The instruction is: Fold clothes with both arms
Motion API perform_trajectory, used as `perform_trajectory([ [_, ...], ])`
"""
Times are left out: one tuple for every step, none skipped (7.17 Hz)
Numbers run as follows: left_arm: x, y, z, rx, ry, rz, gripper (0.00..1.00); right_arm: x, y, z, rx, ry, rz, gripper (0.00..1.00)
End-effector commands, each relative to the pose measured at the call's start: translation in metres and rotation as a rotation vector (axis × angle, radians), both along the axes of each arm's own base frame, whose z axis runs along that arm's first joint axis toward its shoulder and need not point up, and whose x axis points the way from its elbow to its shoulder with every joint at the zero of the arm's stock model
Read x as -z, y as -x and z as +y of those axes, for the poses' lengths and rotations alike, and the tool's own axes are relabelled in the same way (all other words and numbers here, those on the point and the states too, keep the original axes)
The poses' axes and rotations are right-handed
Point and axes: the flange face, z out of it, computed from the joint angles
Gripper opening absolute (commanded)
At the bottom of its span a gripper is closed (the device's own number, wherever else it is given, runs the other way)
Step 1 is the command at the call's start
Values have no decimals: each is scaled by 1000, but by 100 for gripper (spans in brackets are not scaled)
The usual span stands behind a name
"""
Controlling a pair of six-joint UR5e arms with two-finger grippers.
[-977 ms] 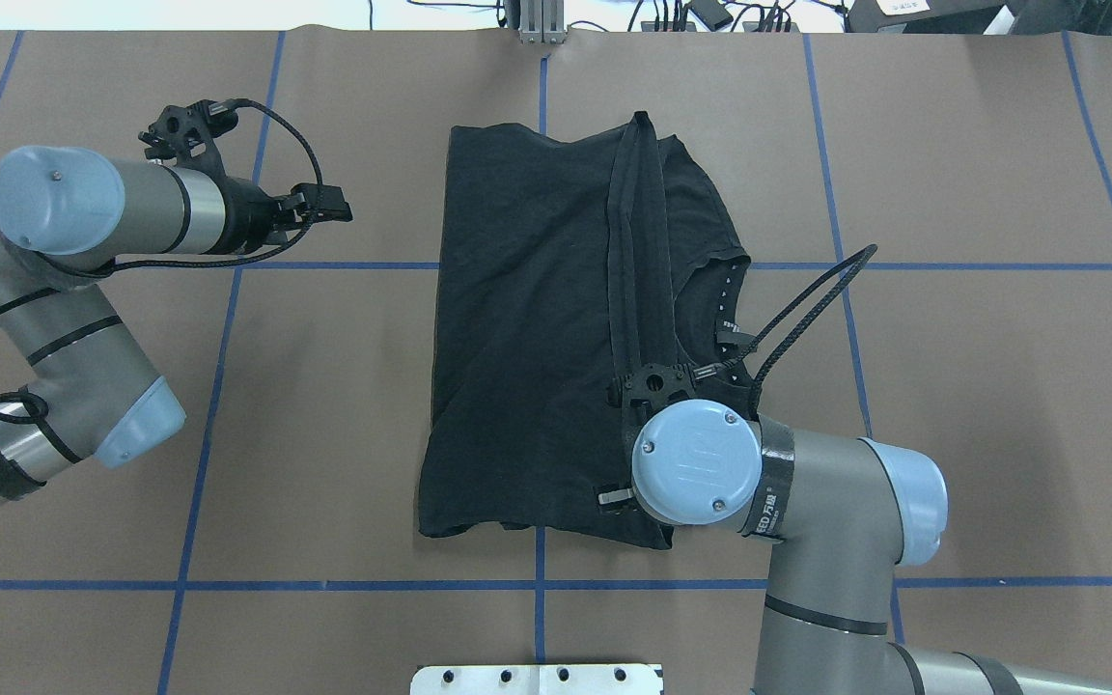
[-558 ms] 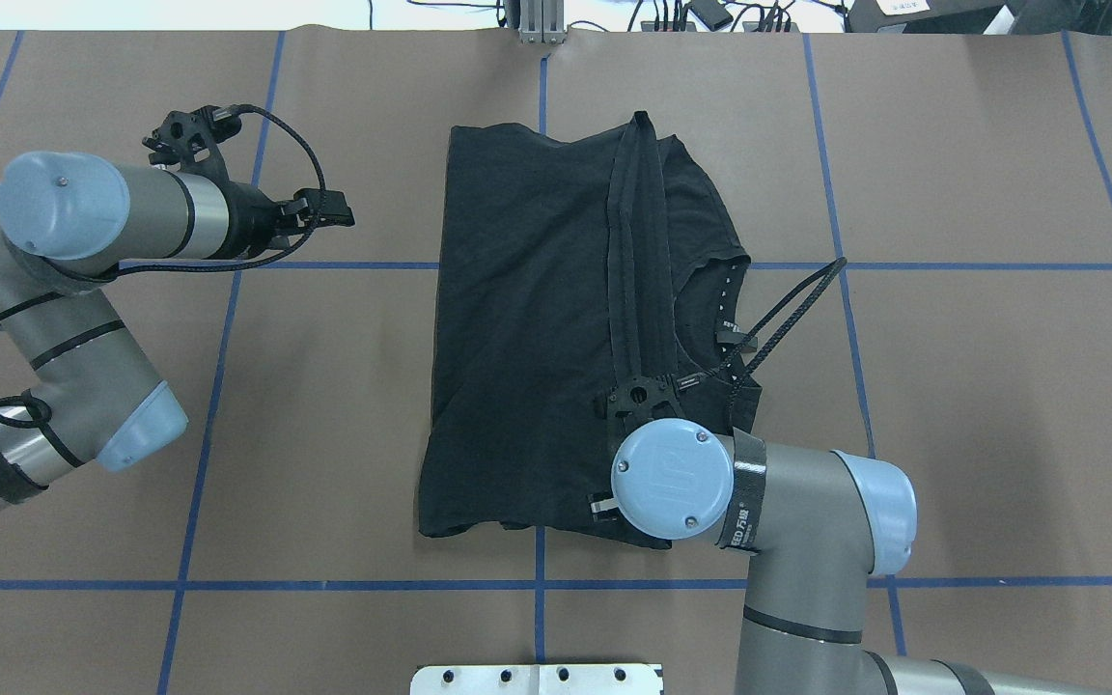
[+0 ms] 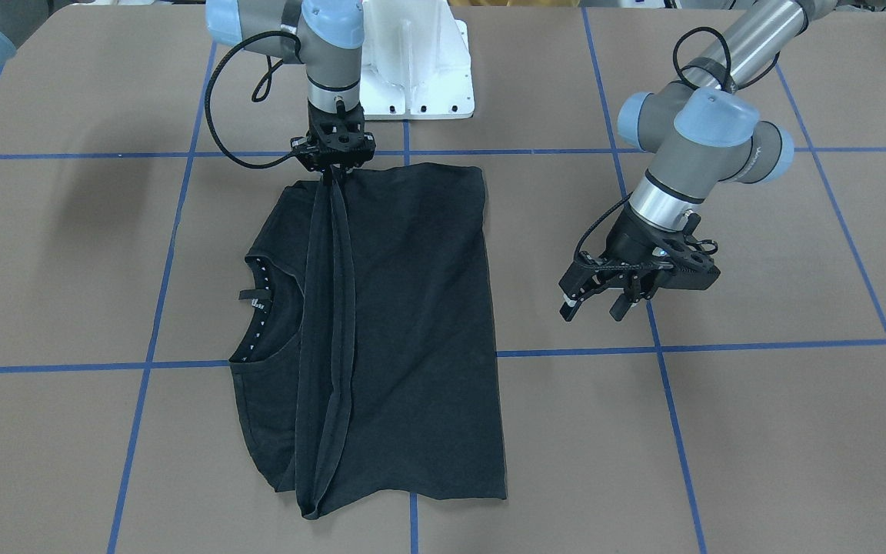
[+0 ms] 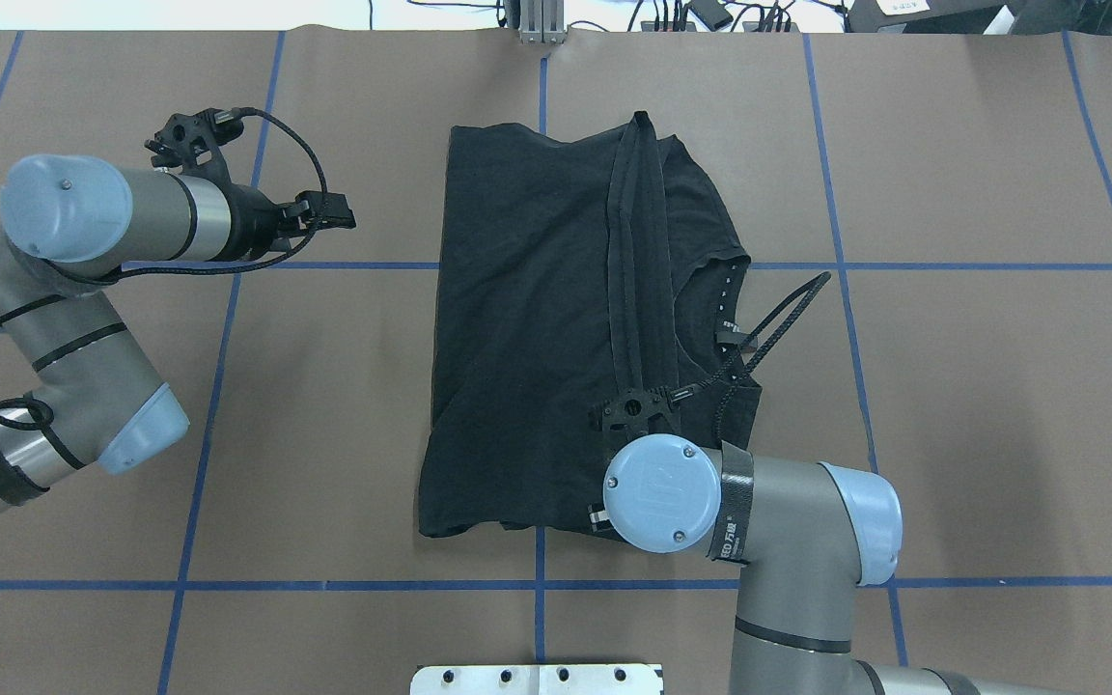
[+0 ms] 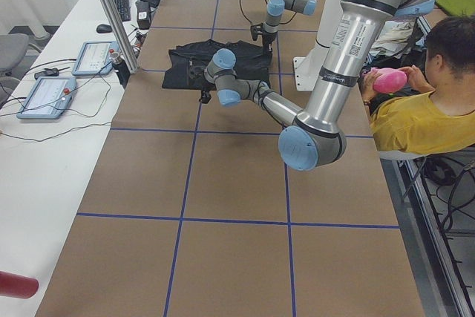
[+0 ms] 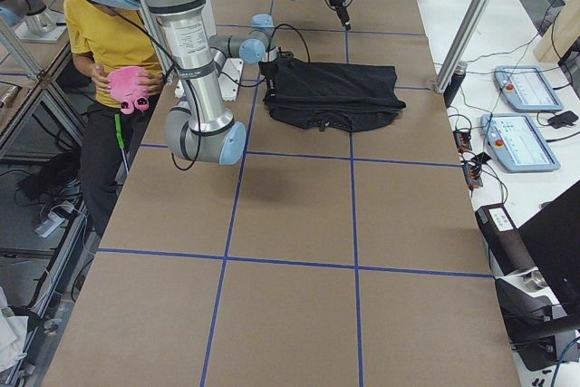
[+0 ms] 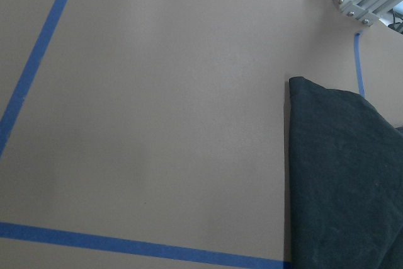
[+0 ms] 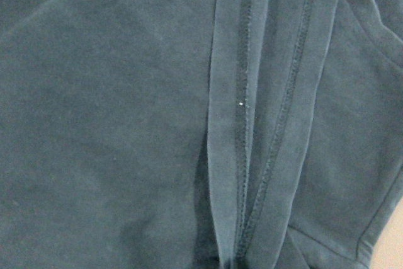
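One black shirt (image 3: 412, 308) lies half-folded in the middle of the table (image 3: 720, 431), one doubled edge lying in a loose ridge as the right gripper (image 3: 333, 175) is closing on it at the robot-side end, presumably to carry it across, while the left gripper (image 3: 593, 306) hovers spread and empty, well clear.

A brown table (image 4: 324, 386) gridded with blue tape (image 4: 324, 584) adjoins a white bench (image 5: 30, 183) carrying tablets (image 5: 46, 98).

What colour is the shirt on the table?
The T-shirt is black, no print showing; clearest in the front-facing view.
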Motion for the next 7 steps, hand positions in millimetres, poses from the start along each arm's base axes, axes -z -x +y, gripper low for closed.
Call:
perform_trajectory([
  [-1,-1,0,0,1,-2,100,0,-1,0,2,1,0,0],
  [-2,-1,1,-1,4,-2,100,10,-17,-15,24,-19,-20,0],
  [-1,-4,2,-3,6,1,100,16,-42,-33,90,-35,-15,0],
  [-1,-6,4,-6,8,2,100,20,-70,-35,81,3,20,0],
  [1,-6,5,-8,5,5,100,-11,-65,-11,50,58,85,0],
  [1,-7,6,-8,5,5,100,-46,-51,31,-73,196,128,0],
  [1,-7,6,-8,5,5,100,-44,-44,41,-130,238,88,0],
])
